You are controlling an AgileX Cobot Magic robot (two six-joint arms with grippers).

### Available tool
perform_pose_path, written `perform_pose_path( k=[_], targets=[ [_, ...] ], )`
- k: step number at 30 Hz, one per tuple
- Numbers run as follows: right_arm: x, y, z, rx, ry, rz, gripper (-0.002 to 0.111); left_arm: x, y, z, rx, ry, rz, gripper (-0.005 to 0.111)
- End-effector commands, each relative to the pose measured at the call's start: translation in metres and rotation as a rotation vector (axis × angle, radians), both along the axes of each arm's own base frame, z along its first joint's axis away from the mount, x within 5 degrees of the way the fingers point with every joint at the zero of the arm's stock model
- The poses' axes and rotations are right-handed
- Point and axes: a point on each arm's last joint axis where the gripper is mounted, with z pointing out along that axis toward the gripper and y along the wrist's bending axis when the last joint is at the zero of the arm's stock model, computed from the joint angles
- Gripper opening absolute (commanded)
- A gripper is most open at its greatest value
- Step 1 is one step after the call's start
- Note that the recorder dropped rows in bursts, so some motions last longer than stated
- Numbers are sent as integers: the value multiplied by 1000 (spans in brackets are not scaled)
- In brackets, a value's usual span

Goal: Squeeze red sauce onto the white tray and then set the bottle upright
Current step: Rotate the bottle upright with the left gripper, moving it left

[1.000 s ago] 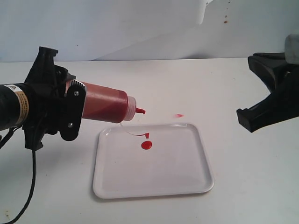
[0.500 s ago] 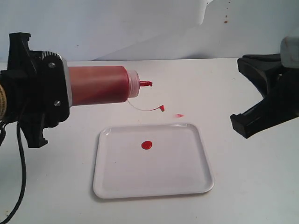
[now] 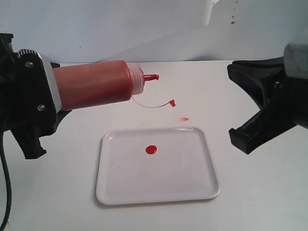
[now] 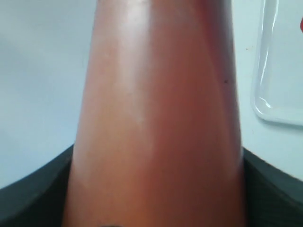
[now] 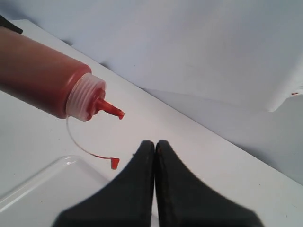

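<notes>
The left fingers (image 3: 38,91) clasp the bottle (image 3: 96,84) by its base end, holding it almost level in the air above the tabletop (image 3: 250,192), near the far left corner of the tray (image 3: 168,180), nozzle toward the right arm. A red blob (image 3: 151,149) sits on the tray, and what looks like a small cap (image 3: 172,102) dangles from the bottle's neck on a thin strand. The right fingers (image 5: 137,189) are pressed together, empty.

Wide exterior, near wrists, shared bottle (image 3: 96,84)

Showing orange-red on bottle (image 3: 91,86), whitish on cap (image 3: 136,81), red on nozzle (image 3: 151,77) and sauce dot (image 3: 151,149), glossy white on tray (image 3: 159,199), matte white on tabletop (image 3: 255,197).
</notes>
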Motion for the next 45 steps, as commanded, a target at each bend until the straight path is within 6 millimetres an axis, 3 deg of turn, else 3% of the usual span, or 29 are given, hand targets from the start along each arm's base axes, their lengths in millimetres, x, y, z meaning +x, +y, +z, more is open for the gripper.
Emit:
perform_pose_path(
  k=[1, 10, 45],
  targets=[
    [-2, 3, -1, 6, 1, 38, 0, -3, -4, 7, -112, -1, 2, 0],
    [-3, 4, 0, 9, 2, 50, 0, -10, -9, -5, -169, 28, -61, 0],
    [-7, 2, 4, 28, -15, 63, 0, -22, -9, -29, -378, 176, 0, 0]
  ],
)
